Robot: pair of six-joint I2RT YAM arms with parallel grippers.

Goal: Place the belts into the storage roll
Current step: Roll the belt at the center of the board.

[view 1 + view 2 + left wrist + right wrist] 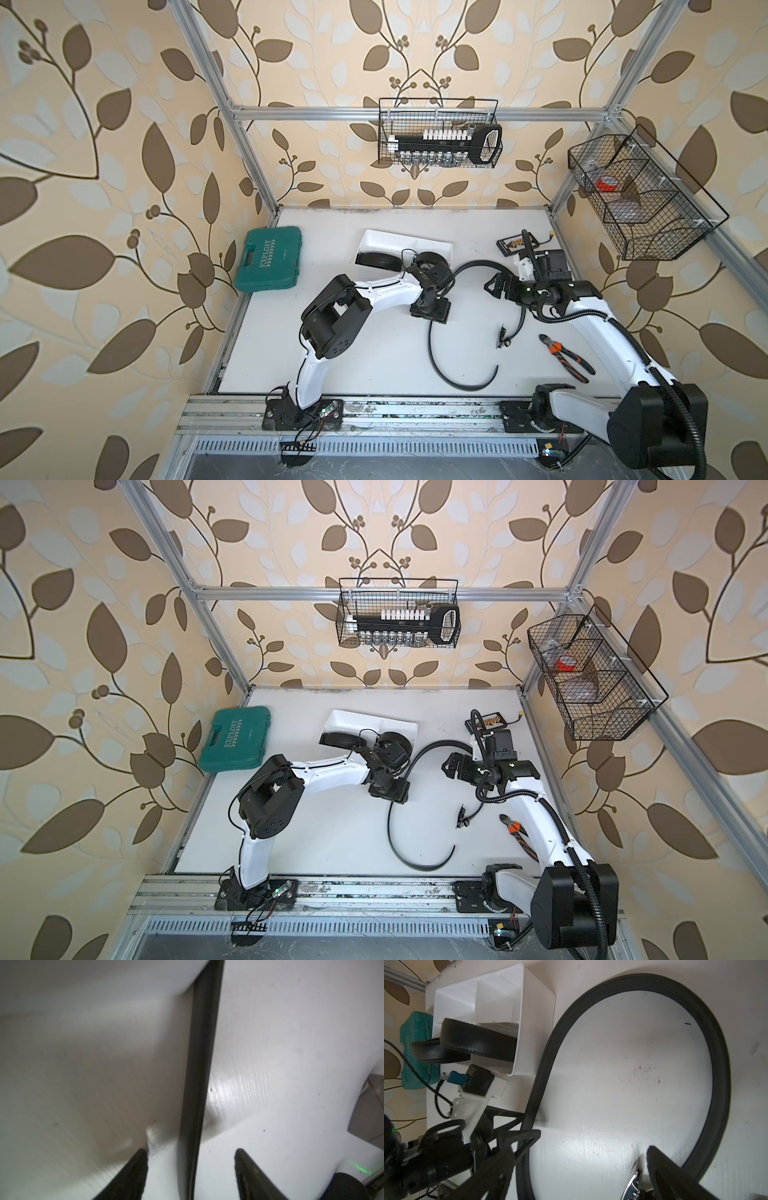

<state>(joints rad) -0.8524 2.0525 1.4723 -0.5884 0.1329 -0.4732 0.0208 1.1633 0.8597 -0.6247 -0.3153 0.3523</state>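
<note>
The white storage roll (415, 239) (537, 1001) lies at the back centre, and a coiled black belt (376, 259) (477, 1043) sits in its near end, partly over the rim. A long loose belt (432, 345) (392, 833) (643, 979) curves on edge across the table, its buckle (504, 338) toward the right. My left gripper (430, 309) (388, 789) (190, 1151) points down astride this belt (199, 1064); it is open, with a gap on each side of the strap. My right gripper (494, 286) (581, 1159) hovers open inside the belt's loop, holding nothing.
A green tool case (268, 259) lies at the back left. Orange-handled pliers (565, 357) rest at the right near my right arm. A small black holder (513, 243) sits at the back right. Wire baskets (438, 133) (640, 199) hang on the frame.
</note>
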